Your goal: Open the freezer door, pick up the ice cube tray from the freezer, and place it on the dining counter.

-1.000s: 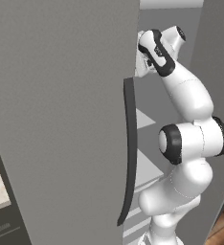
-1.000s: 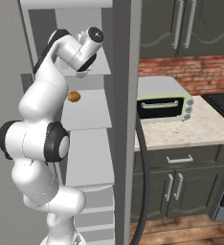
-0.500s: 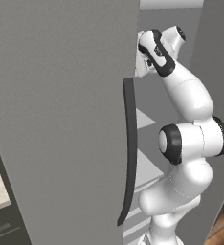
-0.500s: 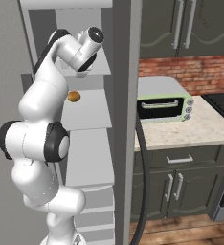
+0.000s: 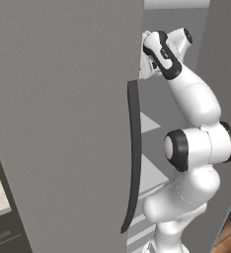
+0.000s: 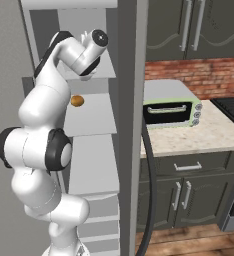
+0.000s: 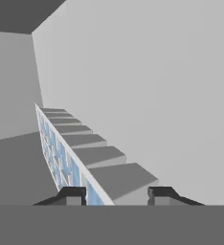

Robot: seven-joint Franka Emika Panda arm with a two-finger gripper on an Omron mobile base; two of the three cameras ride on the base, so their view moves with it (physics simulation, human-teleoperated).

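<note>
The freezer door stands open, and the arm reaches into the upper part of the freezer. In the hand view the gripper is partly open, one finger on each side of the near long edge of the ice cube tray. Contact cannot be confirmed.

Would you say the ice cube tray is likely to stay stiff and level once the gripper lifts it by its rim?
Probably stiff: the ice cube tray shows a straight rim and gridded walls. Gripped at one end, the long body may dip away from the gripper. The thin rim between the fingertips offers little hold, so slipping seems possible.
</note>
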